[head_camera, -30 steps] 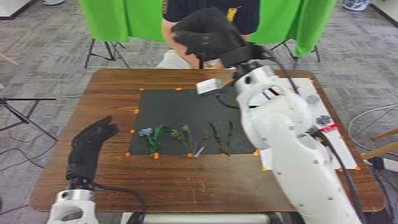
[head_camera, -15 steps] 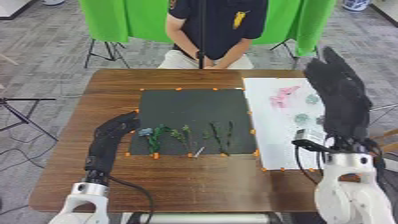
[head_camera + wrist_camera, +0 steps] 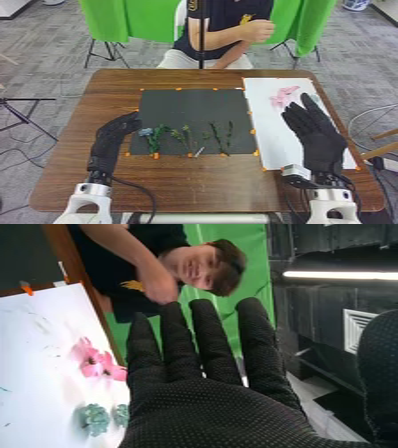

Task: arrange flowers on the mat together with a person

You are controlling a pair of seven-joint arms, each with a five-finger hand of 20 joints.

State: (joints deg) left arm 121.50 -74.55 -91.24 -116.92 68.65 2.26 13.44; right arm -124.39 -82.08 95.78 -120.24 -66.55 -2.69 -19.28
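Note:
In the head view my right hand (image 3: 314, 131) is over the white sheet (image 3: 274, 131), fingers straight and nothing held. My left hand (image 3: 114, 135) lies at the dark mat's (image 3: 191, 107) left edge with its fingers relaxed, beside a blue flower (image 3: 146, 132). Green stems (image 3: 218, 137) lie along the mat's near half. Pink flowers (image 3: 284, 95) rest on the sheet beyond my right fingertips. In the right wrist view the right hand (image 3: 209, 411) is open, with pink flowers (image 3: 96, 361) and grey-green succulents (image 3: 96, 418) on the sheet.
Orange tape pieces (image 3: 252, 131) mark the mat's and sheet's edges. The brown wooden table (image 3: 204, 182) extends around them. A cable (image 3: 142, 192) runs beside the left arm. The person across the table holds one fist (image 3: 258, 31) raised, away from the flowers.
My right hand has come from the far side of the table, over to the right and down above the sheet. My left hand has shifted towards the mat. The person has raised a forearm.

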